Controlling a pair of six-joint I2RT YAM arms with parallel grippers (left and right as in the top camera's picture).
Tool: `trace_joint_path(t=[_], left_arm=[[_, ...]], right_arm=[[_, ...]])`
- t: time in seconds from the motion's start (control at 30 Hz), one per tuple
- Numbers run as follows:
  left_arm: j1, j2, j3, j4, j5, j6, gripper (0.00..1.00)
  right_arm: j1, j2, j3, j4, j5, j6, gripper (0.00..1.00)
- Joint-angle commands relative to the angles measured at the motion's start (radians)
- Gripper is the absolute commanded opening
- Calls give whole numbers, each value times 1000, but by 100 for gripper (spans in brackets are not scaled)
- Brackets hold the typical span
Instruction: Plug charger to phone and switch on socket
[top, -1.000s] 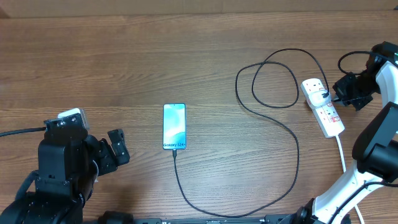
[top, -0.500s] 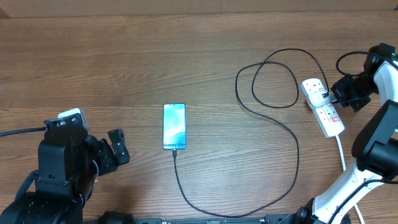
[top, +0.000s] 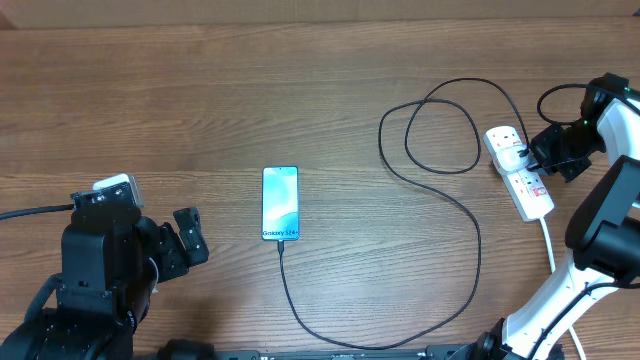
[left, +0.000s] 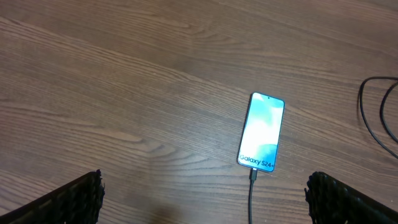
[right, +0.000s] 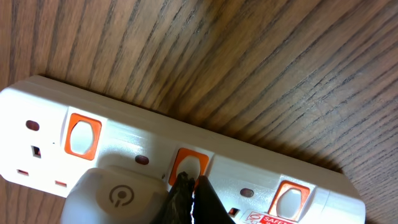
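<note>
Your left claw (top: 178, 248) hangs high near you with its fingers spread wide, holding nothing. Just past it the phone (top: 280, 203) lies flat on the table (top: 200, 100), screen lit (the words are at the near end), with the black charger (top: 470, 235) tip stuck in that end. The charger loops off right to the white socket (top: 520, 170). There your right claw (right: 186, 186) is pinched tight, tips at the middle orange switch (right: 188, 163).
</note>
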Motion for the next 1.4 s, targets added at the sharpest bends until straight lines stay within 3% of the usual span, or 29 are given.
trace_joint_path(t=[0.0,0.5,0.73,0.93,1.13,1.37], left_arm=[[-5,2,-4,-3,-20,-10,100],[-5,2,-4,-3,-20,-10,100],[-5,2,-4,-3,-20,-10,100],[-5,2,-4,-3,-20,-10,100],[-5,1,-4,-3,-20,-10,100],[-3,-23,-4,-3,-20,-10,100]], right_arm=[[10,17,-12,-2,-10,-8,4],[10,18,-103,55,-6,-8,4],[9,-6,-79,-21,-6,-7,4],[8,-186,-73,-52,44,15,4],[8,-488,-73,-73,163,92,4],[8,-901,-73,73,66,92,4]])
